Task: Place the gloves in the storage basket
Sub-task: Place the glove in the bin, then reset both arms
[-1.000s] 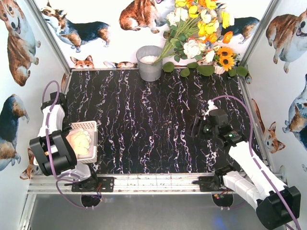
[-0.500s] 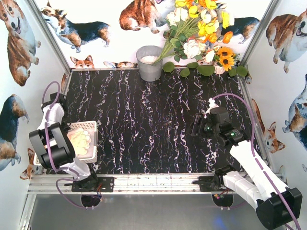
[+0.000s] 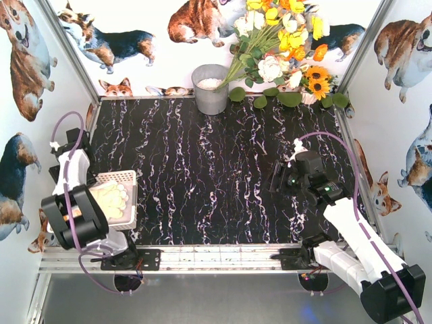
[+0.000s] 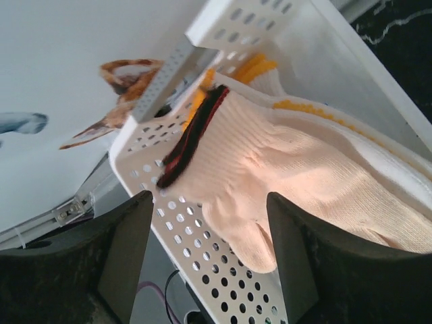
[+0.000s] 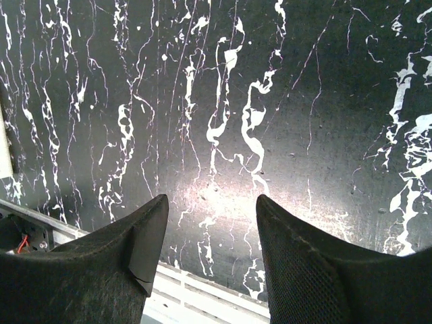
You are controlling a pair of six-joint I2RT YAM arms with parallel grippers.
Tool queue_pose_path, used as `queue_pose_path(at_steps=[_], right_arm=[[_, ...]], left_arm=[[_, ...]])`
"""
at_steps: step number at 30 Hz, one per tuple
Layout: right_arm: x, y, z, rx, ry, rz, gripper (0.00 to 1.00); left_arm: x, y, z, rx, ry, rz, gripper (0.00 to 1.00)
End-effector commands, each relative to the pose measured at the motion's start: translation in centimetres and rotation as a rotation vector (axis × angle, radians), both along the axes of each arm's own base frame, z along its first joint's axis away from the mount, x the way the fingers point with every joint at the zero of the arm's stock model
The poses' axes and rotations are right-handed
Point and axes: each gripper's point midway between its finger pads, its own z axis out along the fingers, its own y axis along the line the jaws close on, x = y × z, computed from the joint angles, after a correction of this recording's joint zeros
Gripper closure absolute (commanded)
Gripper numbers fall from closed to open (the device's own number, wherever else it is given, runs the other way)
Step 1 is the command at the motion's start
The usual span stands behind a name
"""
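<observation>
left wrist view showed the left pincer [image 4: 208, 226] spread wide, empty, over cream gloves [image 4: 304, 162] in the storage basket [image 4: 202, 277]; a straight lift looked safest against snagging; right pincer [image 5: 212, 223] gaped empty

Left arm [image 3: 73, 214] covers the storage basket's [image 3: 123, 177] left side — lower gloves [image 4: 300, 106] mostly buried.

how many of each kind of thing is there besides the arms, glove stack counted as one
storage basket: 1
glove stack: 1
metal bucket: 1
flower bunch: 1
total: 4
</observation>
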Motion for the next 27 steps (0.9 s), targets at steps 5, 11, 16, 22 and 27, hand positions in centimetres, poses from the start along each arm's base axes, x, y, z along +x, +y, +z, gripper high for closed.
queue_pose_path(at_steps=[5, 11, 16, 22, 27], right_arm=[[1.0, 0.2, 2.8, 0.029, -0.078, -0.014, 0.43], [1.0, 0.2, 3.3, 0.037, -0.086, -0.019, 0.43], [0.6, -0.2, 3.4, 0.028, -0.091, -0.032, 0.43], [0.6, 0.0, 3.4, 0.042, -0.088, -0.032, 0.43], [0.6, 0.1, 3.6, 0.057, -0.095, -0.038, 0.43]], left_arm=[[0.2, 0.3, 3.2, 0.082, -0.199, 0.029, 0.37], [0.6, -0.7, -0.9, -0.084, -0.248, 0.063, 0.51], [1.1, -0.6, -3.5, -0.216, -0.336, 0.087, 0.58], [0.3, 0.1, -4.0, -0.189, -0.348, 0.115, 0.59], [-2.4, 0.4, -6.3, -0.25, -0.311, 0.264, 0.62]])
